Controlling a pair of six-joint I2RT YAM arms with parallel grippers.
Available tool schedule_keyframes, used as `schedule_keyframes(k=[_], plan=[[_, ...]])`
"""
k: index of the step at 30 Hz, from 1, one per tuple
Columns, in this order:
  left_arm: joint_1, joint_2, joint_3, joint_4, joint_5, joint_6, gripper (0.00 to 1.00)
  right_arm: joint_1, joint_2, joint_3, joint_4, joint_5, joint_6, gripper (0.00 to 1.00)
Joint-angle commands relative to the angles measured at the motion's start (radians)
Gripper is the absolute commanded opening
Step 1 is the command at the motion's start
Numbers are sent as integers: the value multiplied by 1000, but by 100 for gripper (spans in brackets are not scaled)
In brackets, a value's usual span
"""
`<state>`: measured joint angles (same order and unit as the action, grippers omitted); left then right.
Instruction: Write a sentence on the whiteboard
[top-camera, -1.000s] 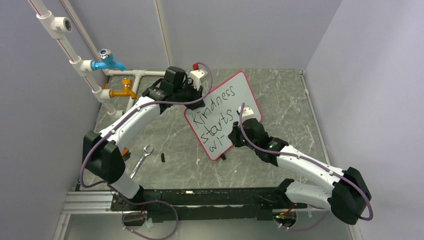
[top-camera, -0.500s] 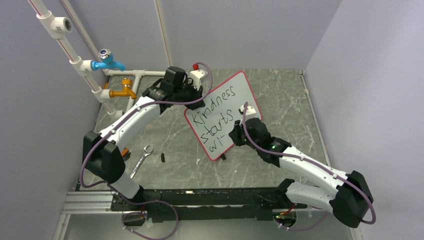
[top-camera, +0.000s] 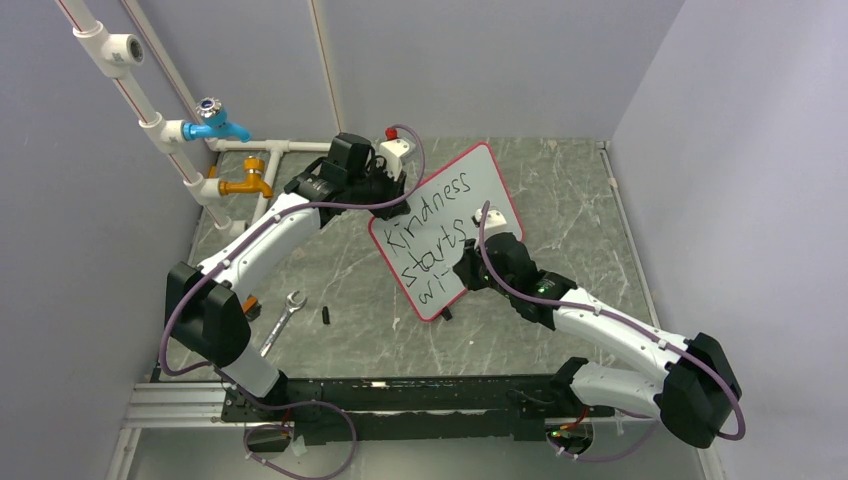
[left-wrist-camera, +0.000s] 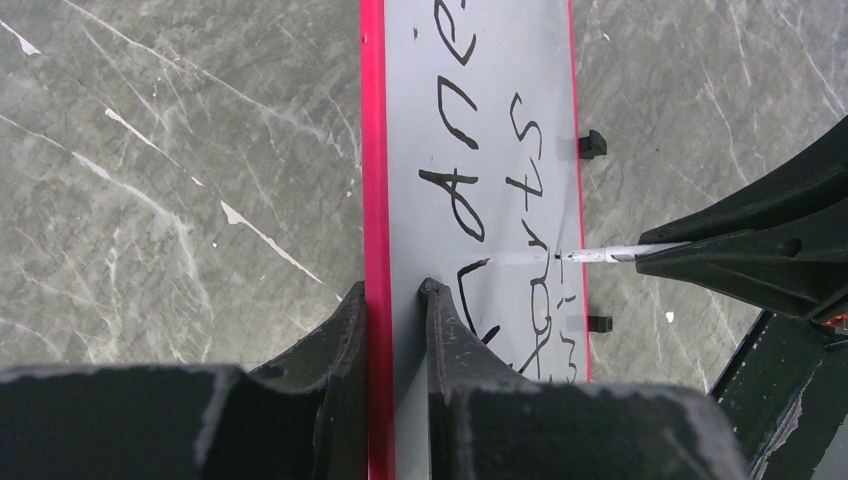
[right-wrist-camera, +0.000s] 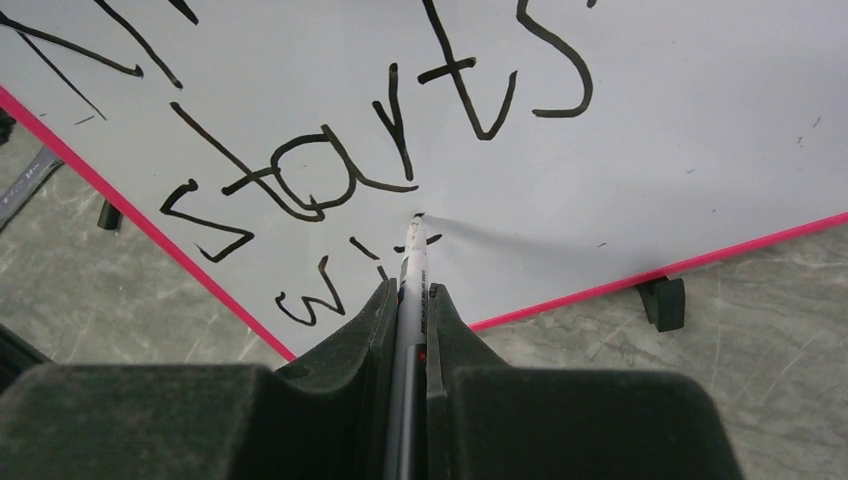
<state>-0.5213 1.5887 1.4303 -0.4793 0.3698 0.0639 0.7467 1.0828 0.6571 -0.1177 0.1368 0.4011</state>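
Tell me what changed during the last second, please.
The right gripper, shut on the marker, shifted slightly rightward, then returned; no new stroke shows. The left gripper stays clamped on the whiteboard rim; the sentence is unchanged.

Cannot read past "wi" in the thin black handwritten marker letters (top-camera: 432, 289) from above: covered by the black right gripper (top-camera: 464, 272). Cannot see most of the thin white marker pen (right-wrist-camera: 412, 250), buried between the jaws.
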Motion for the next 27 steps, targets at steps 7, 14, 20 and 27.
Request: schedule_keyframes(k=[7, 14, 20, 27], plan=[[-12, 38, -23, -131, -132, 143, 0, -1, -6, -16, 64, -41, 28, 0], [-12, 40, -22, -132, -132, 143, 0, -1, -21, -54, 58, -43, 45, 0], [-12, 40, -22, -134, -132, 143, 0, -2, -39, -96, 48, -44, 60, 0], [-11, 42, -21, -134, -131, 143, 0, -2, -71, -132, 26, -28, 70, 0]])
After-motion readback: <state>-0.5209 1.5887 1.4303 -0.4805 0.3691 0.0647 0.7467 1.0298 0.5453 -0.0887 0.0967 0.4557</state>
